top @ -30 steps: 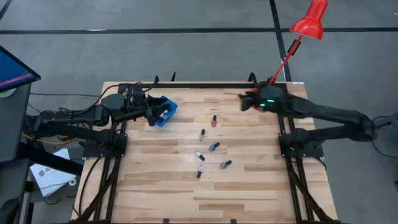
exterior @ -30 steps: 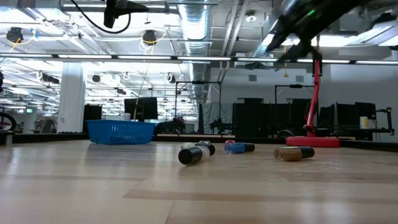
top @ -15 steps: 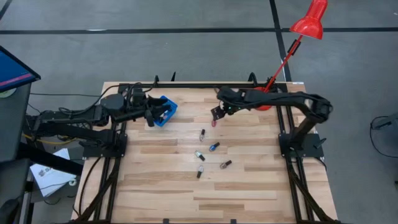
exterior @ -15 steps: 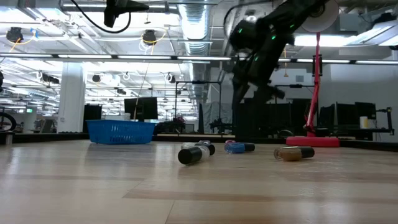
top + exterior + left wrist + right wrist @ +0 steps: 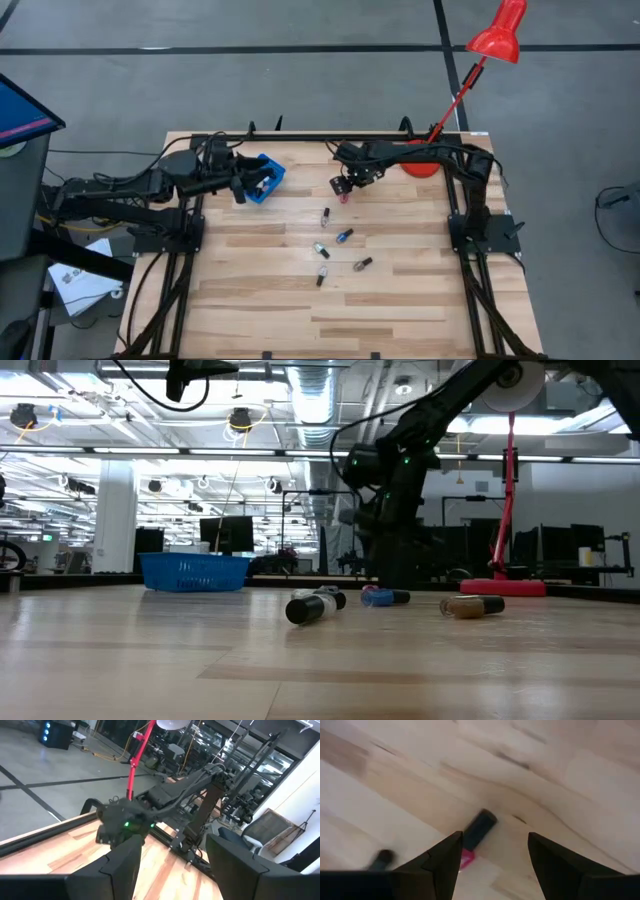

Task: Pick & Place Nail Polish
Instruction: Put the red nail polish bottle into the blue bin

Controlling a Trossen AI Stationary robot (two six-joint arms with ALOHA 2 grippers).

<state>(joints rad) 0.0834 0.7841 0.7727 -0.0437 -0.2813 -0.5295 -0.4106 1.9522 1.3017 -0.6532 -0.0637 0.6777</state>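
1. The right gripper (image 5: 343, 186) hangs over the far middle of the table with its jaws spread; nothing sits between its two dark, wedge-shaped fingers (image 5: 437, 865).
2. Just below it lies a pink nail polish bottle (image 5: 474, 836) with a slim, dark, glossy cap, on its side on the wood. In the high view the same bottle (image 5: 344, 196) shows just at the gripper's tip; whether they touch cannot be told.
3. The left gripper (image 5: 243, 186) is high above the blue plastic bin (image 5: 268, 178) at the far left of the table. Its jaws are spread, and its wrist view shows no object between the fingers (image 5: 122, 865).
4. Five more bottles lie scattered on the table, nearer than the pink one: a dark-capped bottle (image 5: 325, 216), a blue bottle (image 5: 344, 236), a teal bottle (image 5: 320, 249), a brownish bottle (image 5: 363, 265) and, nearest of all, a dark bottle.
5. The low view shows the bin (image 5: 194, 572) as a basket with a slotted, mesh-like wall.
6. The table (image 5: 400, 300) is made of pale wooden planks in mixed tones, on a black metal frame.
7. A red desk lamp (image 5: 498, 32) on a thin red stem stands at the far right corner.
8. The floor is grey with dark lines; the room behind has exposed ducts, ceiling lights and dark equipment racks.
9. No writing can be read.
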